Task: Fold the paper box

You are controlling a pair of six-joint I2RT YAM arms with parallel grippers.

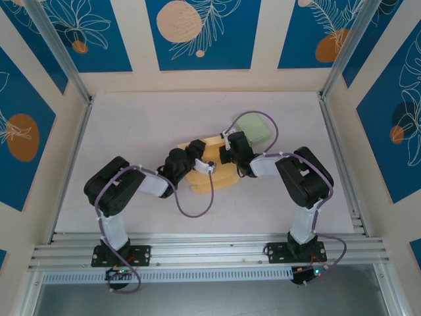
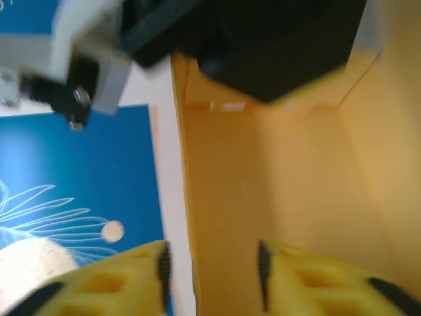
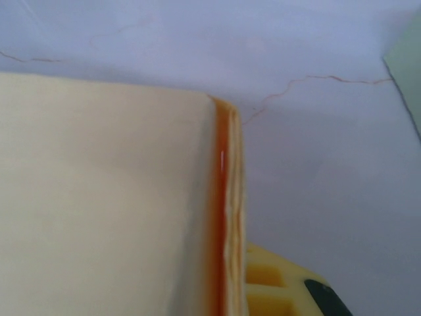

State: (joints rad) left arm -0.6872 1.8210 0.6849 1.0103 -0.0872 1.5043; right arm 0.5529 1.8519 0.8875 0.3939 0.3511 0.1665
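Yellow fingers (image 2: 296, 283) of our left gripper (image 2: 210, 270) stood apart astride the box (image 2: 276, 197) wall; right gripper (image 1: 227, 155) clamped its flap edge, mostly hidden; we saw free table (image 1: 131, 125) around

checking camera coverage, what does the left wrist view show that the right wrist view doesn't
Left wrist: the inside of the box, with its wall standing between the open left fingers, plus the black right arm above and a blue panel.
Right wrist: the box's folded edge against the right finger, the white table, and the corner of a green sheet.
Both: the yellow box.
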